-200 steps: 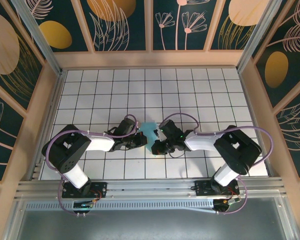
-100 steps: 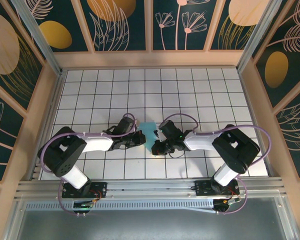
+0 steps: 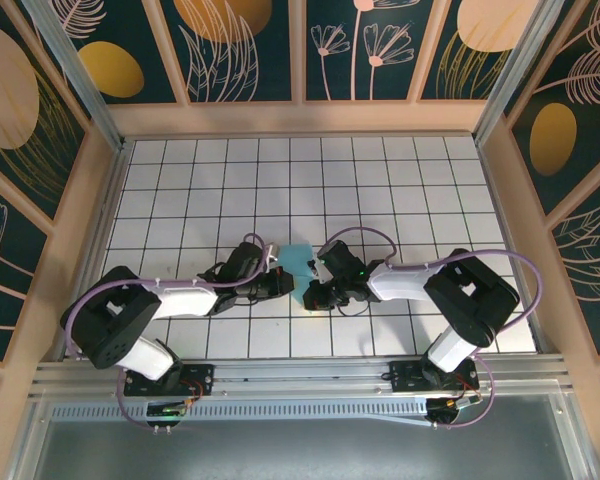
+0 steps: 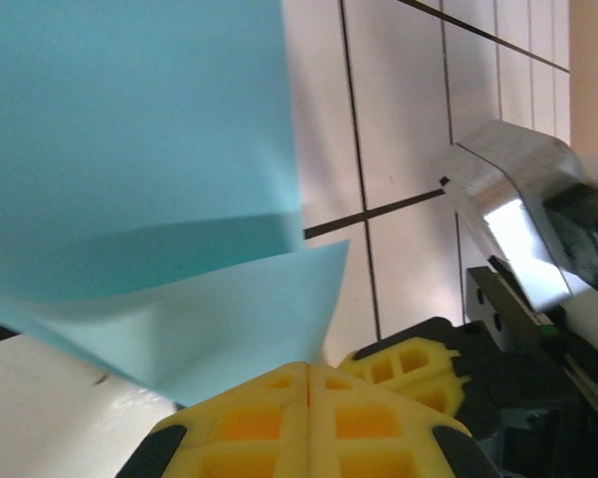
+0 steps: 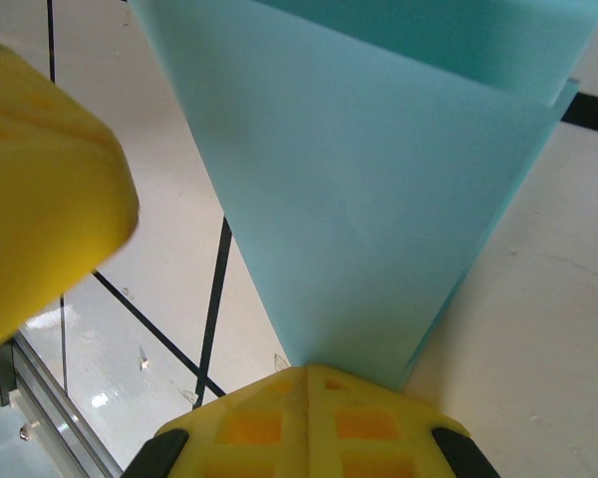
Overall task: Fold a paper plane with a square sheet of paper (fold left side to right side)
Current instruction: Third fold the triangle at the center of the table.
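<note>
The square sheet of paper (image 3: pixel 299 262) is folded into a small turquoise pointed shape and lies on the white grid table between my two grippers. My left gripper (image 3: pixel 283 284) is at the sheet's left lower edge. In the left wrist view its yellow jaws (image 4: pixel 309 383) are pressed together with a loose flap of the sheet (image 4: pixel 130 149) running into them. My right gripper (image 3: pixel 313 296) is at the lower tip. In the right wrist view it (image 5: pixel 307 383) is shut on the narrow end of the layered sheet (image 5: pixel 379 179).
The two grippers sit almost touching: a right yellow finger (image 4: pixel 409 366) shows beside the left jaws, and a left yellow finger (image 5: pixel 40 189) looms at the right wrist view's left edge. Wooden walls (image 3: pixel 100 200) enclose the grid table (image 3: pixel 380 180).
My left arm's elbow has swung down and to the left while its gripper stayed at the paper. The right arm and the paper have barely moved.
</note>
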Tool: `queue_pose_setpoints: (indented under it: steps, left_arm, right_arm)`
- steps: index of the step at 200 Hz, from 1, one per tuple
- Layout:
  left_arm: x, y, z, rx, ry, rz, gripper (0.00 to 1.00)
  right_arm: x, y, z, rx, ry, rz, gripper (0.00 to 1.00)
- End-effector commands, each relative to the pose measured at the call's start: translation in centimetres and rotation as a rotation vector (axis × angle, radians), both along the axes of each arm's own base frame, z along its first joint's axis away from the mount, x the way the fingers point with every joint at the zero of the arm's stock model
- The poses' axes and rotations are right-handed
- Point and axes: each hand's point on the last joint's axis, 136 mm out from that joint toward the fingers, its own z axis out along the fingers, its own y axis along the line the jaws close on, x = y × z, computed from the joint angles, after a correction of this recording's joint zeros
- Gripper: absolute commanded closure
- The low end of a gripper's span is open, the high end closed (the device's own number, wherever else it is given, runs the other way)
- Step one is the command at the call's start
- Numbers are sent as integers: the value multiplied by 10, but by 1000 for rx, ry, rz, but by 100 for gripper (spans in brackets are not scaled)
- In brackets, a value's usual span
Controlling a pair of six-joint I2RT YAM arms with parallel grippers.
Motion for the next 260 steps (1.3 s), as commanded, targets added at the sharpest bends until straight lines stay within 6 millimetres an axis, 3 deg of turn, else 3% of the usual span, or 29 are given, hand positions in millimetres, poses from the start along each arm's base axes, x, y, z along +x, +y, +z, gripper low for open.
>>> queue_pose_setpoints:
  steps: [1, 68, 187, 260]
  left_arm:
    - [-2, -13, 4, -55, -3, -22, 100]
    - [-3, -19, -14, -38, 16, -19, 100]
    - [12, 2, -47, 147, -19, 45, 100]
    - [31, 19, -49, 192, -47, 101, 100]
  right_arm:
    - [-9, -36, -37, -197, 63, -55, 100]
    - [-11, -41, -40, -224, 66, -53, 100]
    - [-14, -47, -42, -257, 71, -27, 100]
    - [-21, -53, -45, -269, 89, -15, 100]
